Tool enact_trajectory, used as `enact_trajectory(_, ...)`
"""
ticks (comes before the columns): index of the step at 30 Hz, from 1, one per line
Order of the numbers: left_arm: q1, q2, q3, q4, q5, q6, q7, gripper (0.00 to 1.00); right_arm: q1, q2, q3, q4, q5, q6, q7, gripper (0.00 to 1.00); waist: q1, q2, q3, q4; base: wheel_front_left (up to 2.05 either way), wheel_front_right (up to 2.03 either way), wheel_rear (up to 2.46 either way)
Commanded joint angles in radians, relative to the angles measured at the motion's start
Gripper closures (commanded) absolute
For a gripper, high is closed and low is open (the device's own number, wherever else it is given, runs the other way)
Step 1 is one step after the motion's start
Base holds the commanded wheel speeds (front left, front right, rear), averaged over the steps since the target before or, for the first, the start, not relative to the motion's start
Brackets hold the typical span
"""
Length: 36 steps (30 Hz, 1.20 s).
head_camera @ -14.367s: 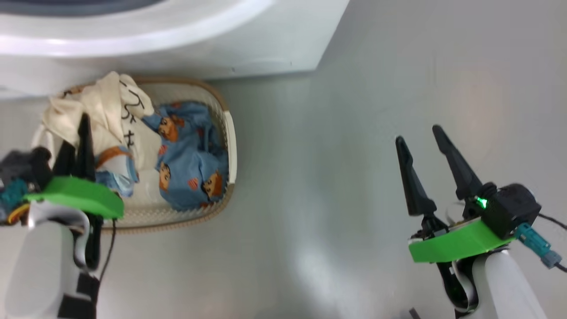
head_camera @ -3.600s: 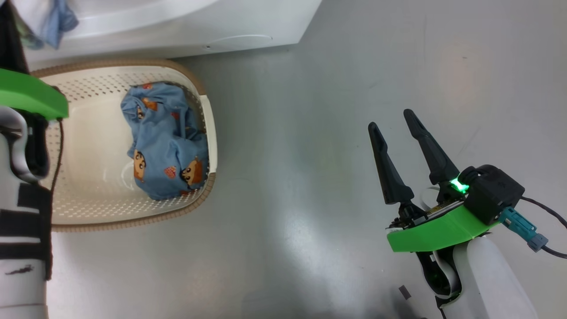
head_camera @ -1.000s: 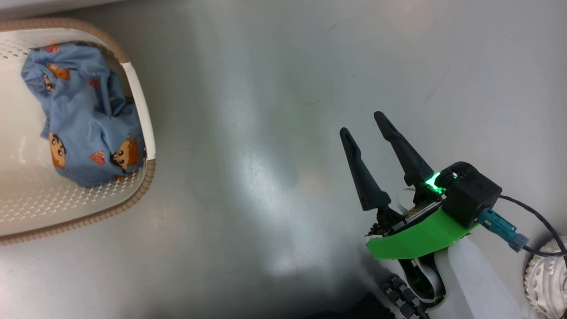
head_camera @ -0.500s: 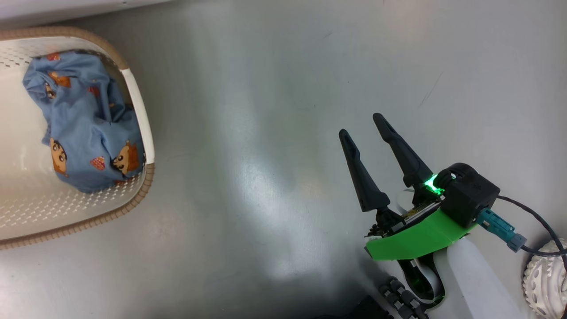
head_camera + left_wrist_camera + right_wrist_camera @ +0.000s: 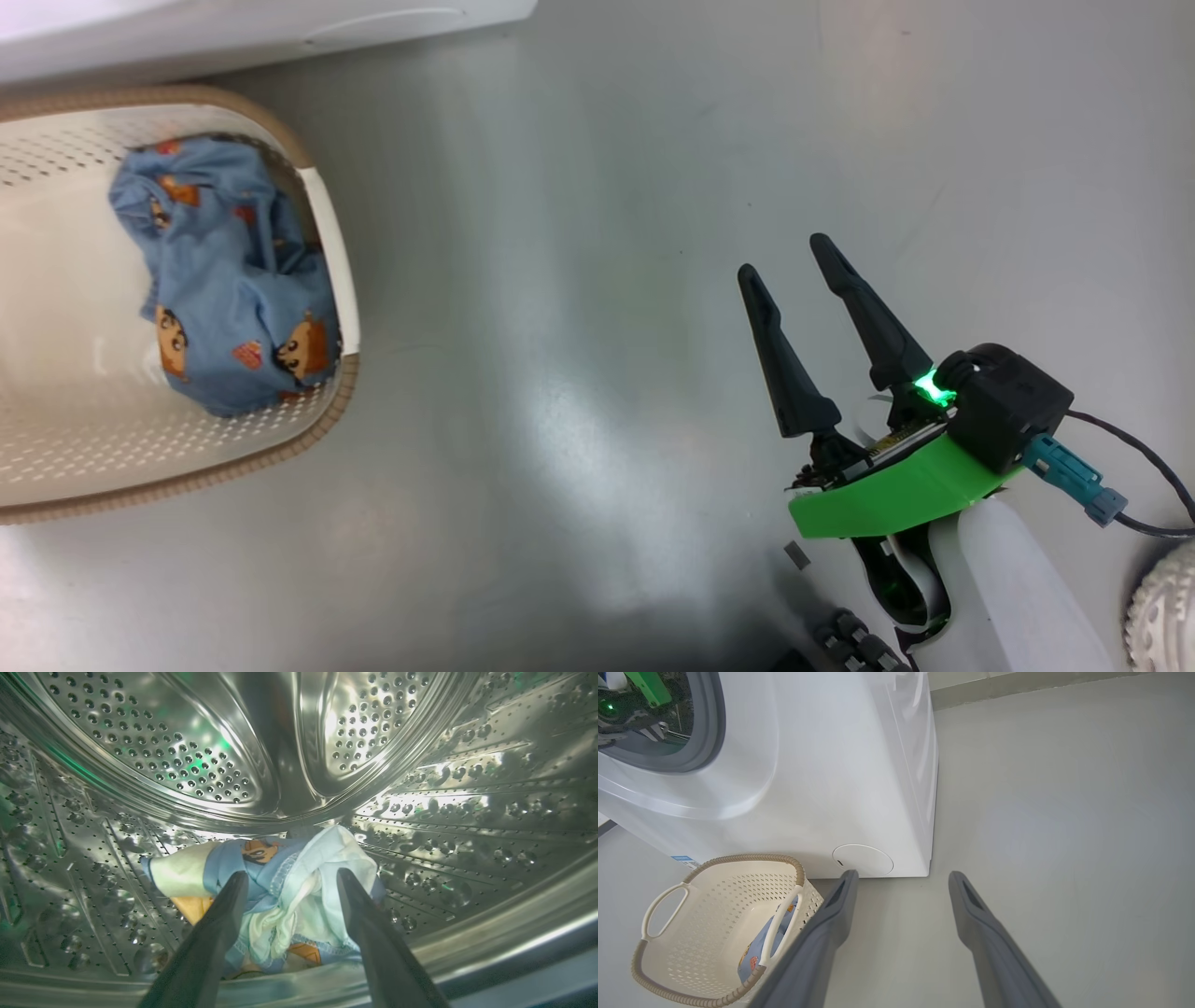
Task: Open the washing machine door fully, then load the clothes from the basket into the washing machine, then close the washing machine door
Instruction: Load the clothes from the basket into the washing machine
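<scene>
My left gripper (image 5: 292,876) is open inside the steel drum (image 5: 187,742) of the washing machine (image 5: 831,765). A bundle of clothes (image 5: 303,868), light blue print and cream-white, lies on the drum floor between and beyond its fingers. The cream basket (image 5: 308,439) stands on the floor in front of the machine (image 5: 233,33), with one blue cartoon-print garment (image 5: 224,299) at its right end. My right gripper (image 5: 784,259) hangs open over bare floor to the right of the basket (image 5: 738,857), holding nothing. The washing machine door is out of view.
The grey rubber seal (image 5: 712,732) rings the drum opening, with my left arm's green wrist piece (image 5: 644,686) inside it. A round cap (image 5: 862,859) sits low on the machine's front. Grey floor (image 5: 1064,835) stretches to the right of the machine.
The head camera has shifted, so the basket sits further left in the picture. The cream cloth seen earlier in the basket now lies in the drum. My right gripper stays open.
</scene>
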Motion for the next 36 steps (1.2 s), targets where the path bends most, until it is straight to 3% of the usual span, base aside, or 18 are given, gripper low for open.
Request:
enact_trajectory(1, 0.022, 0.036, 0.000, -0.017, -0.003, 0.003, -0.015, 0.00, 0.043, 0.007, 0.018, -0.017, -0.004, 0.001, -0.005, 0.00, 0.0000, 0.0000, -0.022, 0.020, 0.00, 0.00, 0.00)
enact_trajectory(17, 0.240, -0.027, 0.036, -0.110, -0.071, 0.005, -0.063, 0.00, 0.062, 0.007, -0.036, -0.005, -0.033, 0.001, -0.005, 0.00, 0.0000, 0.0000, -0.159, 0.108, 0.00, 0.00, 0.00)
enact_trajectory(27, 0.433, -0.055, 0.079, -0.315, -0.091, 0.030, -0.064, 0.00, 0.093, 0.007, -0.044, 0.008, -0.027, 0.001, -0.005, 0.00, 0.0000, 0.0000, -0.261, 0.133, 0.00, 0.00, 0.00)
enact_trajectory(36, 0.690, -0.044, 0.134, -0.559, -0.096, 0.074, -0.064, 0.00, 0.147, 0.007, -0.053, 0.022, -0.009, 0.001, -0.005, 0.00, 0.0000, 0.0000, -0.397, 0.127, 0.00, 0.00, 0.00)
